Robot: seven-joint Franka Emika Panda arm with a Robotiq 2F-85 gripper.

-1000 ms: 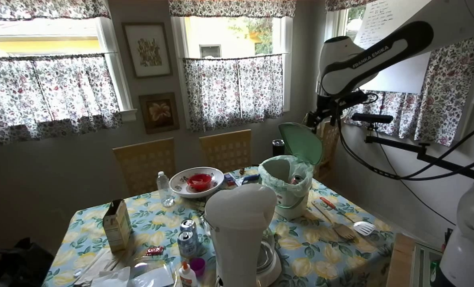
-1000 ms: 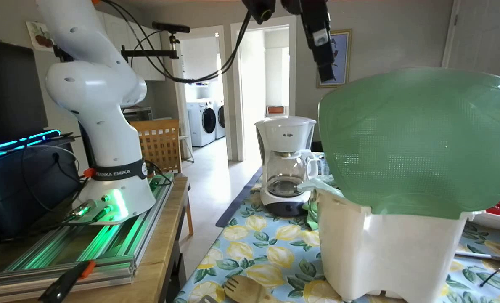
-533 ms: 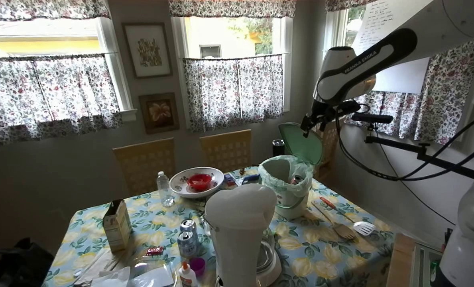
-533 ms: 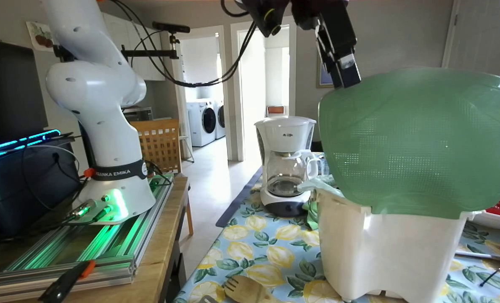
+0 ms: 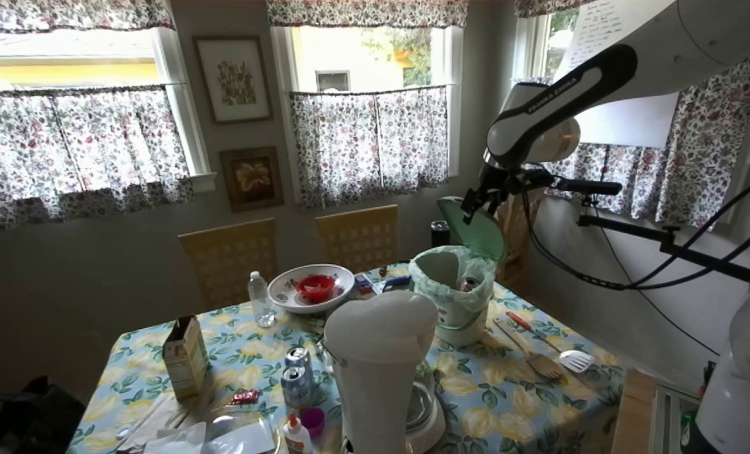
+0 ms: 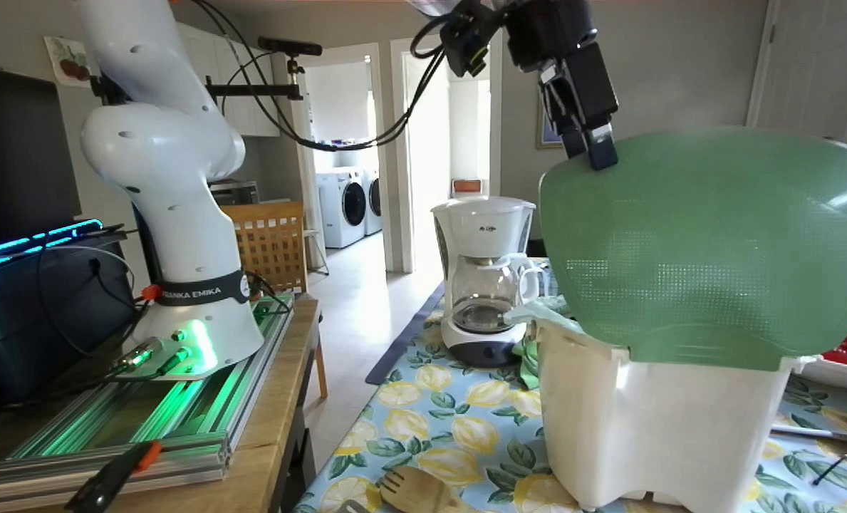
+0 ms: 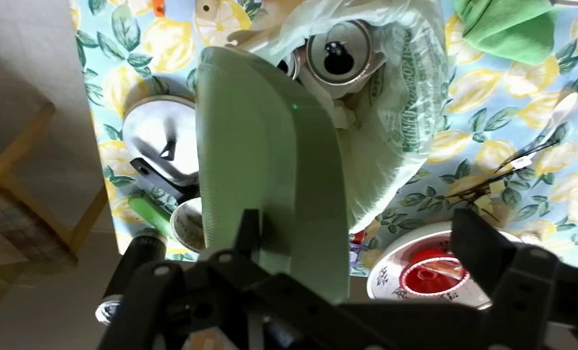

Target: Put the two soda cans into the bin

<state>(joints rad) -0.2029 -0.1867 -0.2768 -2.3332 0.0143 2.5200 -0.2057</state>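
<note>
Lemon-print cloth (image 5: 483, 394) bears, far right in an exterior view, the bin (image 5: 453, 314), lid (image 5: 479, 236) raised presumably to admit cans (image 7: 338, 51), the empty gripper (image 6: 588, 154) spread at its edge.

An exterior view looks down past the coffee maker (image 5: 375, 378) toward windows (image 5: 365, 57); an exterior view, low and close behind the bin (image 6: 665, 420), faces doorways (image 6: 430, 157). Both share bin and coffee maker; the wrist view looks closely down into the bin.
</note>
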